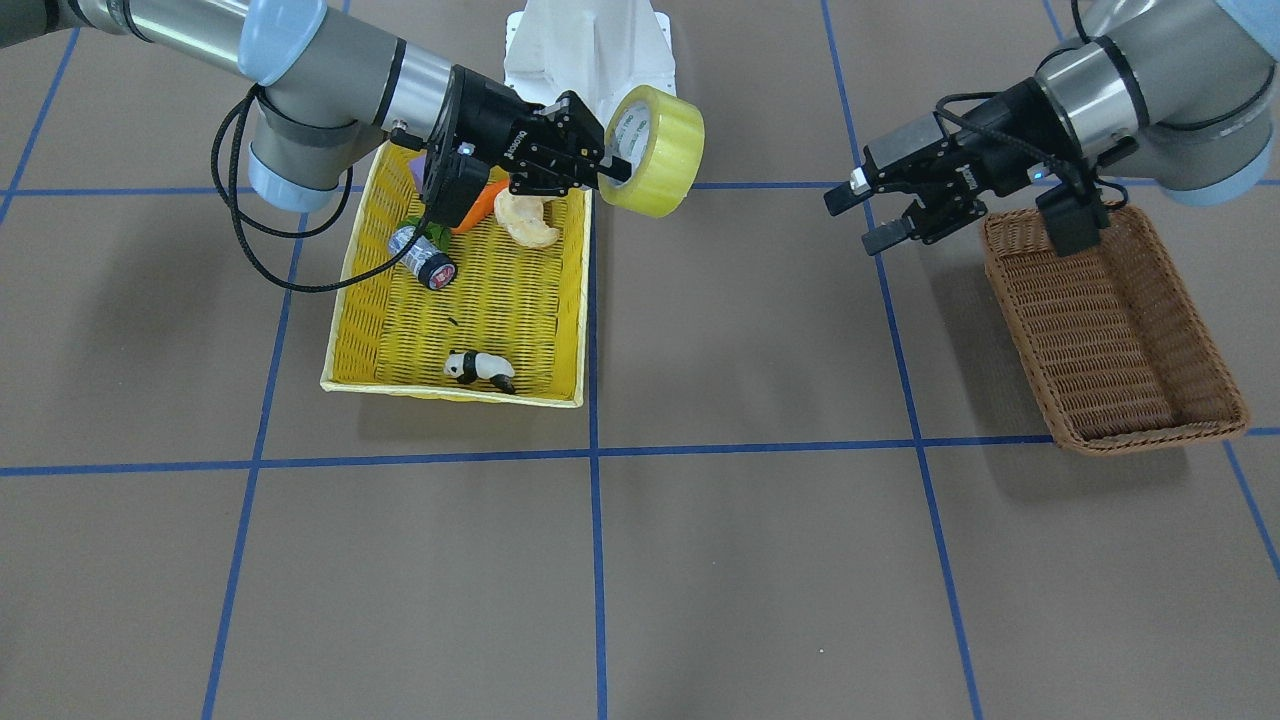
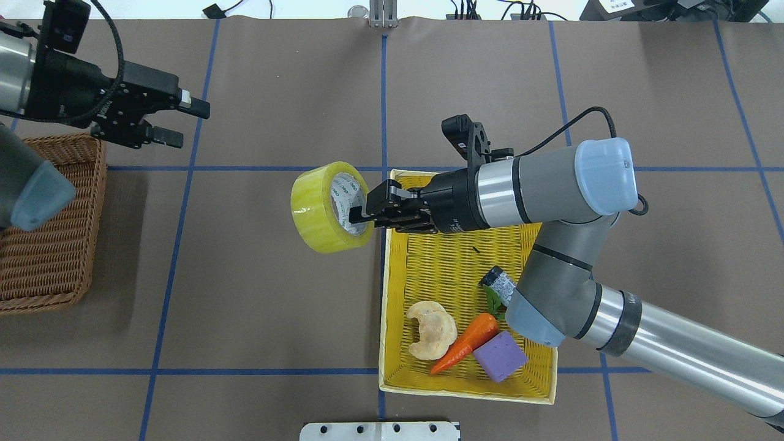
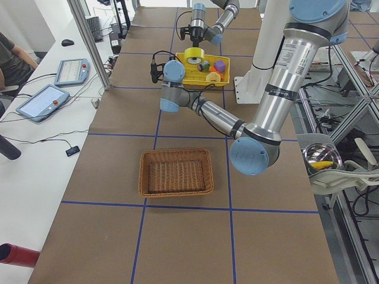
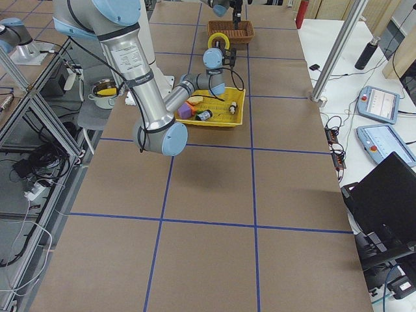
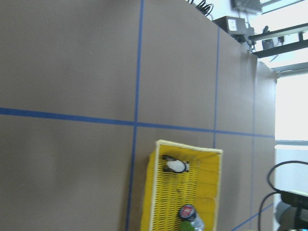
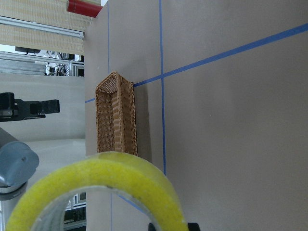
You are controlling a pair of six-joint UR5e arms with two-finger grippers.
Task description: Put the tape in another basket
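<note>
Your right end effector (image 2: 365,207) pinches the tape (image 2: 315,211) by its wall, aloft just past the yellow basket (image 2: 384,318). Keep it level crossing the bench (image 2: 275,318). Beyond, the left end effector (image 2: 187,124) hangs spread near the brown basket (image 2: 101,202).

The right gripper (image 1: 612,160), at the view's left, grips the tape (image 1: 665,150) by its wall, clear of the table (image 1: 700,560), just right of the yellow basket's (image 1: 585,300) far right corner. That basket holds a grey can (image 1: 425,258), a carrot (image 1: 482,203) and a panda figure (image 1: 478,368). The left gripper (image 1: 855,220), fingers apart, hangs just left of the brown basket's (image 1: 1150,435) far end.
</note>
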